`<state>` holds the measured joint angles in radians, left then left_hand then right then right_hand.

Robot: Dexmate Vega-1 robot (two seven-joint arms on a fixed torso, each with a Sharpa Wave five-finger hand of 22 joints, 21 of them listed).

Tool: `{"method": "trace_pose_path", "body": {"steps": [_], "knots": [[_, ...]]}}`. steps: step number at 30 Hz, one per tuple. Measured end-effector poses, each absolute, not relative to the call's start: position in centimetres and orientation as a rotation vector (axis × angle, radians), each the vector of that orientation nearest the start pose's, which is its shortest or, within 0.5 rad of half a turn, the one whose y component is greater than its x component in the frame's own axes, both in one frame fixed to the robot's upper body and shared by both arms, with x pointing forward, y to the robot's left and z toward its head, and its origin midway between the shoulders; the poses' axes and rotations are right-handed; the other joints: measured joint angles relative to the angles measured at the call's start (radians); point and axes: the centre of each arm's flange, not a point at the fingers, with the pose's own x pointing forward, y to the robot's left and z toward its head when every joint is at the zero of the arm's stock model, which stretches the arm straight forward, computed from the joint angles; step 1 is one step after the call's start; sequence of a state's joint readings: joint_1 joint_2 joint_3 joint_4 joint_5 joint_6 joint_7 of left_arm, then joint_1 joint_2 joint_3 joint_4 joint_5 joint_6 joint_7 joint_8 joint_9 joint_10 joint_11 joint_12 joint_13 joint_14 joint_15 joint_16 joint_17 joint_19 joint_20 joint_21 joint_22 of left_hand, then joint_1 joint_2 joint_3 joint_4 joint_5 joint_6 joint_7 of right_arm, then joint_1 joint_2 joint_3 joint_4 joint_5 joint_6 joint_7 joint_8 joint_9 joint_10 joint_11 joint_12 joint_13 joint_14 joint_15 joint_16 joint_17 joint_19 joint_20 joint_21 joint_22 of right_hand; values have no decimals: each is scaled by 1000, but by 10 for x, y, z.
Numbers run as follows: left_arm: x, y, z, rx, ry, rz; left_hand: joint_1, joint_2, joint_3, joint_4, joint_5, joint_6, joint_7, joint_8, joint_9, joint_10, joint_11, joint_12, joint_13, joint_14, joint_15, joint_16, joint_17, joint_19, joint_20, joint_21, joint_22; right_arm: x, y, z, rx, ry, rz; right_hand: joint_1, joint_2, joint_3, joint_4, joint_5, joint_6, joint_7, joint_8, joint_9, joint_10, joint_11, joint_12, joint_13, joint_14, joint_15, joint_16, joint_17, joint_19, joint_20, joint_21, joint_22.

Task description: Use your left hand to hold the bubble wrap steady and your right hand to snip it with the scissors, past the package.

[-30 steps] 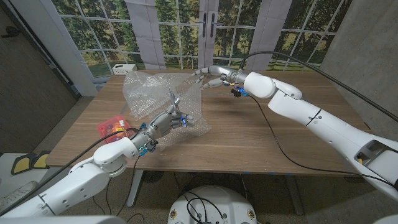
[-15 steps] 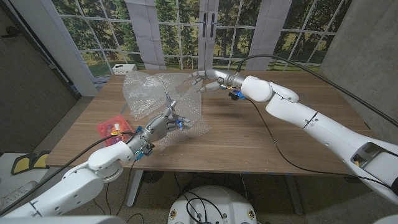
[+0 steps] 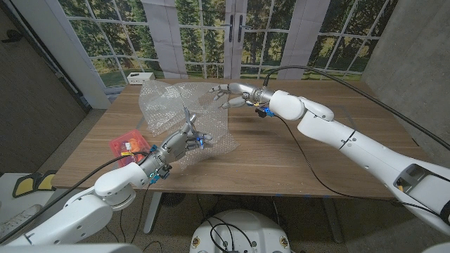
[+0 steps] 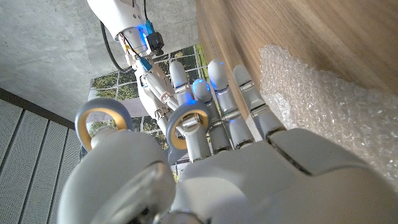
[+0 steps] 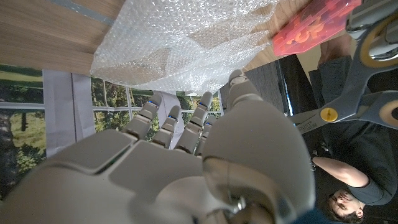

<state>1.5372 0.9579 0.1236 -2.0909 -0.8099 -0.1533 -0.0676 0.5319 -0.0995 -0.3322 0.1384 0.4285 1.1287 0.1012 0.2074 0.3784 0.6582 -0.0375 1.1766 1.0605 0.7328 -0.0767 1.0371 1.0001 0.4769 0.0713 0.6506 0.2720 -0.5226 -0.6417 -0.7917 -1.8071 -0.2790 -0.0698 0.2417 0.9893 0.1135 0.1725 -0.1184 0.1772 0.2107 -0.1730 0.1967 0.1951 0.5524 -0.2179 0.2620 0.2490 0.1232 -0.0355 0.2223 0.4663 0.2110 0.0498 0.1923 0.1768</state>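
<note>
A crumpled sheet of clear bubble wrap (image 3: 176, 105) lies on the left half of the wooden table (image 3: 295, 154). My left hand (image 3: 179, 143) is at its near edge and holds grey scissors (image 3: 190, 117), blades pointing up over the wrap. In the left wrist view the scissors' yellow-lined handle loops (image 4: 101, 111) sit over my left hand (image 4: 249, 162), beside the wrap (image 4: 336, 106). My right hand (image 3: 232, 93) hovers with fingers spread at the wrap's far right edge, holding nothing. The right wrist view shows my right hand (image 5: 186, 162), the wrap (image 5: 186, 43), the scissors (image 5: 348, 87) and a red package (image 5: 311, 28).
The red package (image 3: 125, 145) lies on the table left of the wrap, near the table's left edge. A white box (image 3: 140, 77) stands at the far left corner. A black cable (image 3: 309, 169) trails across the table's right half. A person (image 5: 342, 186) shows in the right wrist view.
My right hand has moved left to the wrap's far edge. My left arm has drawn back a little toward the near left, scissors still in hand.
</note>
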Motion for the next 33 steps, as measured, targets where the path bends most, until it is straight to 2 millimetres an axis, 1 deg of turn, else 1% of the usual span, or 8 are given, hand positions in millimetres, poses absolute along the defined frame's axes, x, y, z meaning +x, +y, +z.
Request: {"method": "trace_pose_path", "body": {"steps": [4, 6, 11, 14, 17, 21, 27, 33], "knots": [[460, 262, -100, 98, -415, -551, 0, 0, 0, 0, 0, 0, 0, 0, 0, 0, 0, 0, 0, 0, 0, 0, -2, 0, 0, 0, 0, 563, -62, 69, -1266, -808, 514, 0, 0, -3, -3, 0, -8, 8, 0, 0, -1, 0, -7, 0, 0, 0, 9, 4, 0, 0, 0, 0], [459, 262, -100, 97, -415, -550, 0, 0, 0, 0, 0, 0, 0, 0, 0, 0, 0, 0, 0, 0, 0, 0, -2, 0, 0, 1, 0, 564, -60, 66, -1268, -807, 519, -5, 5, -3, -3, 0, -11, 11, 0, 0, -9, 3, -11, 4, 28, -2, 25, 10, 3, 3, 2, 0], [459, 263, -102, 93, -414, -549, 0, 0, 1, 1, -4, -1, 1, 0, 0, 0, 0, 4, 0, 0, 0, 0, 0, 0, 0, 4, 0, 564, -54, 62, -1283, -827, 522, -5, 5, -11, -11, 0, -22, 14, 0, 0, -12, 4, -15, 14, 126, -4, 89, 44, 82, 77, 29, 0], [459, 264, -103, 94, -413, -548, 0, 0, 1, 1, -4, -1, 1, 0, 0, 0, 0, 4, 0, 2, 2, 0, -2, 0, 0, 4, 5, 563, -52, 59, -1287, -838, 524, -5, 5, -15, -15, 0, -25, 18, 0, 0, -12, 4, -15, 18, 138, -6, 96, 51, 109, 92, 32, 0], [458, 265, -103, 95, -413, -549, 0, 0, 1, 1, -4, -1, 1, 0, 0, 0, 0, 4, 0, 8, 0, 4, -6, 7, -7, 8, 5, 563, -50, 55, -1286, -836, 528, -4, -10, -21, -21, 0, -17, 25, 13, 0, 0, 9, -15, 22, 97, -4, 82, 49, 102, 84, 24, 0], [459, 266, -103, 94, -409, -548, 0, 0, 1, 1, -4, -1, 1, 0, 0, 0, 0, 4, -1, 14, 0, 4, -7, 11, -3, 12, 5, 564, -48, 50, -1282, -840, 525, -8, -14, -27, -16, 0, 7, 17, 18, 0, 19, 5, -15, 28, 51, -4, 65, 43, 76, 81, 11, 0], [459, 266, -104, 95, -404, -551, 6, 6, 2, 0, -4, 0, 3, 0, -3, 0, 0, 4, -1, 14, 0, 8, -9, 13, -2, 12, 5, 565, -48, 44, -1275, -842, 519, -6, -25, -31, -12, 0, 8, 17, 19, 0, 19, 5, -15, 32, 35, -4, 58, 40, 62, 77, 3, 0], [460, 266, -104, 93, -404, -552, 6, 6, 3, 0, -4, 2, 5, -1, 0, 0, 0, 4, -5, 14, 0, 8, -9, 12, -2, 12, 5, 566, -47, 38, -1279, -846, 512, -11, -21, -31, -12, 0, 25, 0, 19, 0, 19, 5, -15, 32, 28, 0, 58, 38, 58, 74, 3, 0]]}}
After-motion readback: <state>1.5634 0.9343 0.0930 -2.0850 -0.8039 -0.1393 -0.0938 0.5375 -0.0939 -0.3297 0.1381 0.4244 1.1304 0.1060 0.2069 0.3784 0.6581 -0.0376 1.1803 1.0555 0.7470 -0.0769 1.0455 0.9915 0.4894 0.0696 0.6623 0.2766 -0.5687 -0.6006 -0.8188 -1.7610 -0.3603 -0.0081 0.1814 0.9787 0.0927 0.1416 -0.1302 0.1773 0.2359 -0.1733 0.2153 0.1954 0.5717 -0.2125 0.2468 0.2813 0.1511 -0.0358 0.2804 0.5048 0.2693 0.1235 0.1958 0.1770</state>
